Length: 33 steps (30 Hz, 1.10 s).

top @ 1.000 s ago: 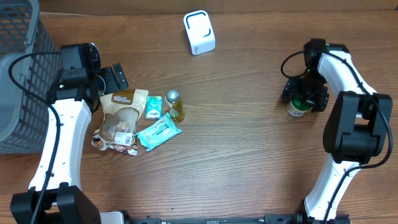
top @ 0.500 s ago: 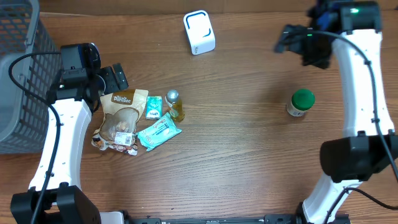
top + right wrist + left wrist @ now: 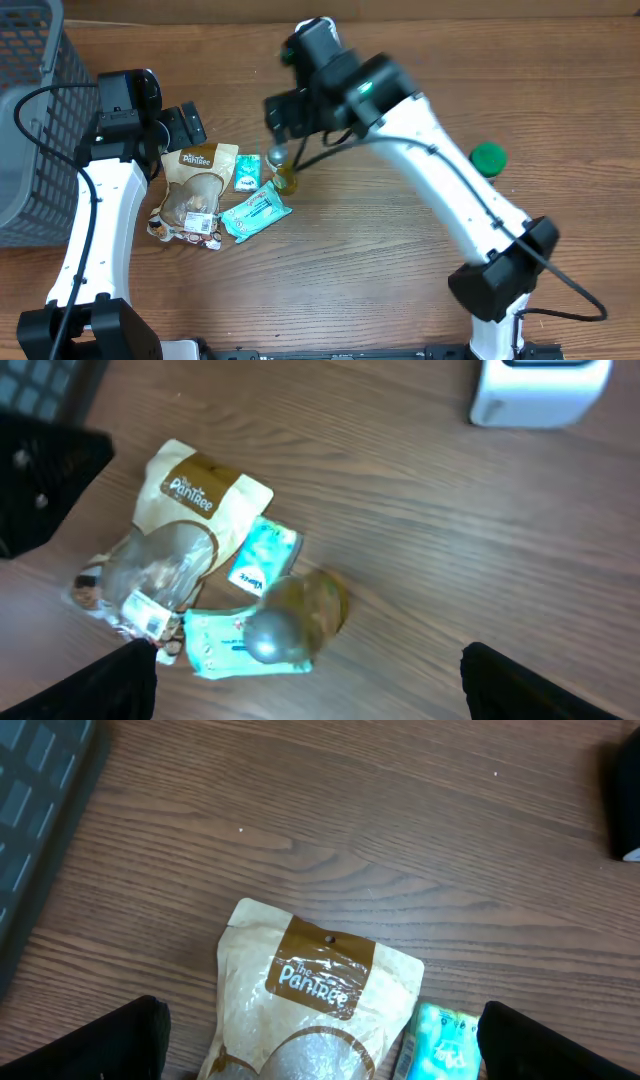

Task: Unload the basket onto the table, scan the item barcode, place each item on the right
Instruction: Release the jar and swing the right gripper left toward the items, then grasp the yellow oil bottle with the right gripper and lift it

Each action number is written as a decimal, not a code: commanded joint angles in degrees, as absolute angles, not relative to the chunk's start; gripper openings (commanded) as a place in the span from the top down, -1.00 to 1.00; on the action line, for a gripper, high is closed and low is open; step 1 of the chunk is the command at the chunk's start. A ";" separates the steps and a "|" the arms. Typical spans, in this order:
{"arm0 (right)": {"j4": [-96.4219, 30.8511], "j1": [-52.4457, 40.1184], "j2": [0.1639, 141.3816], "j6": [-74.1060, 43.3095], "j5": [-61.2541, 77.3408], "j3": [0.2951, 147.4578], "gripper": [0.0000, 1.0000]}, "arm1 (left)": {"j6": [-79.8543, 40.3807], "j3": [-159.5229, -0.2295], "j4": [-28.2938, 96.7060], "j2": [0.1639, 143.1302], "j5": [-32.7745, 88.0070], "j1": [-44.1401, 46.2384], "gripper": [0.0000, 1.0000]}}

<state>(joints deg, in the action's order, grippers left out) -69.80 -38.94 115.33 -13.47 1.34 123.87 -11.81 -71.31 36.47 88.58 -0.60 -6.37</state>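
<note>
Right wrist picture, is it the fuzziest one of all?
Yes: in the right wrist view the small bottle and the teal packet are smeared and soft; in the overhead view only the right arm is blurred, the rest crisp; the left wrist view is sharp, the brown pouch label readable.

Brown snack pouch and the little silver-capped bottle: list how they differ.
The brown pouch lies flat; the bottle appears to stand upright. The pouch is brown paper with a clear window; the bottle is yellowish, see-through, silver-capped. The pouch has a far larger footprint than the bottle. Both sit in the same cluster, neither held.
</note>
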 commanded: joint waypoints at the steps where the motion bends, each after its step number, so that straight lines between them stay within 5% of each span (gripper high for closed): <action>1: -68.95 -43.35 118.17 -13.19 -9.34 123.70 -0.88 | -11.55 -71.70 36.40 88.77 -0.19 -6.35 -1.00; 26: -69.71 -45.32 131.04 -13.26 -2.85 123.70 -0.91 | -11.55 -71.70 36.40 88.77 -0.19 -6.35 -0.99; 33: -70.11 -45.32 131.72 -13.32 -2.85 123.70 -0.42 | -11.55 -71.70 36.40 88.77 -0.19 -6.35 -0.99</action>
<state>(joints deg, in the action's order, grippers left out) -70.02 -45.39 131.26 -13.41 -3.18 123.72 -11.81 -71.31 36.47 88.58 -0.60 -6.37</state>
